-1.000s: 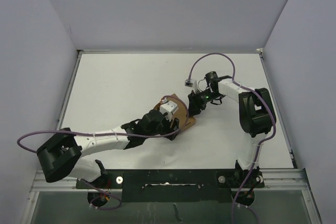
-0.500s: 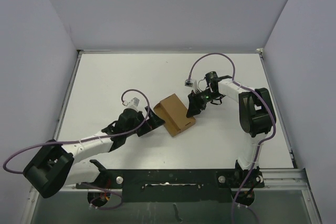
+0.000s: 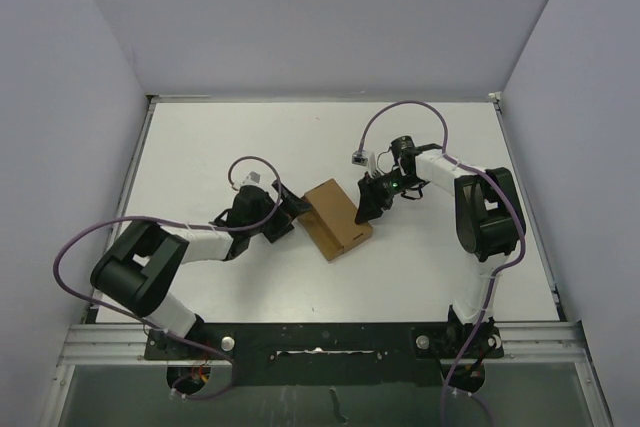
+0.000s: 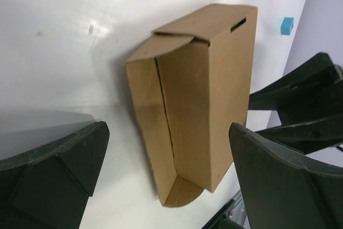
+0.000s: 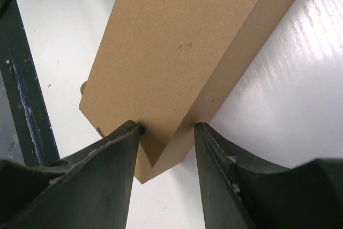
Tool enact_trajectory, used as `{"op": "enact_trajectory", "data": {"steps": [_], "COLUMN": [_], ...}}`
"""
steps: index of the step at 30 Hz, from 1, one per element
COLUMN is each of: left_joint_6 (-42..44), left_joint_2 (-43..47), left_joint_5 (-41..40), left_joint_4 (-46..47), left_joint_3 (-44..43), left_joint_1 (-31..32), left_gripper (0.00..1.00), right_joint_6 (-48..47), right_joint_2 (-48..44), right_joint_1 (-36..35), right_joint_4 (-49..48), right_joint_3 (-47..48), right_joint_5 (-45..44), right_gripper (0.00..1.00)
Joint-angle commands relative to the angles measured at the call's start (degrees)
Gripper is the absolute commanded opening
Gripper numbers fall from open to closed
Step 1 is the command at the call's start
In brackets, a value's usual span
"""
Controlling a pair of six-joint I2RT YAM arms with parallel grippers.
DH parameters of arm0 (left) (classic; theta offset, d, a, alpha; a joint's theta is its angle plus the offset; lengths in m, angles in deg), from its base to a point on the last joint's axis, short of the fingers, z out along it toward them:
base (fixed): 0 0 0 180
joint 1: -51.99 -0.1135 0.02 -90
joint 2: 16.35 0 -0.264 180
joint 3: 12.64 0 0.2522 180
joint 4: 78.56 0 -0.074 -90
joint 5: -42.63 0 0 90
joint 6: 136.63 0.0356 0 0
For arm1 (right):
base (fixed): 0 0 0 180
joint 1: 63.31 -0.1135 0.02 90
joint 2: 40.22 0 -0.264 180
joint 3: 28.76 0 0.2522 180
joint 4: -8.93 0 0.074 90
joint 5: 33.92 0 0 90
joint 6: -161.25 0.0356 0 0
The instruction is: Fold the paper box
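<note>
We pinch a corner of the paper box (image 3: 338,219) in our right gripper (image 5: 166,135), seemingly to anchor it. Our left gripper (image 3: 292,215) stands spread wide, with the box's open side just ahead of it and untouched, presumably lined up for closing flaps.

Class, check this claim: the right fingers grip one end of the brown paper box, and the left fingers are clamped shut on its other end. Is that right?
Not quite. The left fingers are wide open, standing clear of the paper box on either side, as the left wrist view shows. The right fingers do grip one end of it.
</note>
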Motion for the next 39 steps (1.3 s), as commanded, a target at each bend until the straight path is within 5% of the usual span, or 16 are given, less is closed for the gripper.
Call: {"op": "enact_trajectory", "data": {"steps": [1,7,14,18,29,34,39], "left_joint_6": [0.3,0.9,1.1,1.4,6.7,8.7,10.5], "left_joint_2": [-5.4,-10.7,-14.1,-14.8,-15.2,-14.7,-10.3], "left_joint_5": [1.5,2.2,5.4,6.4,6.8,6.5,6.8], "left_joint_4": [2.1,0.5,0.7,-0.2,-13.1,-15.2,-15.3], "left_joint_3": [-4.6,-9.5,-12.5,-13.7,-21.6,-23.1,-21.1], "left_joint_1": [-1.7,-2.4,-2.5,-2.3,-0.9,-0.1,0.0], "left_gripper": [0.98,0.91,0.53,0.49,0.15,0.18,0.56], "right_joint_6": [-1.3,-1.4,-1.4,-1.4,-1.2,-1.2,-1.1], "right_joint_2": [1.2,1.3,1.5,1.6,1.8,1.8,1.8], "right_joint_1": [-0.2,-0.3,-0.5,-0.7,-0.8,-0.7,-0.6], "right_joint_4": [0.4,0.5,0.5,0.5,0.5,0.5,0.5], "right_joint_3": [1.5,1.6,1.7,1.7,1.8,1.8,1.9], "right_joint_5": [-1.1,-1.0,-1.1,-1.2,-1.4,-1.6,-1.8], "right_gripper": [0.45,0.45,0.45,0.45,0.44,0.44,0.44]}}
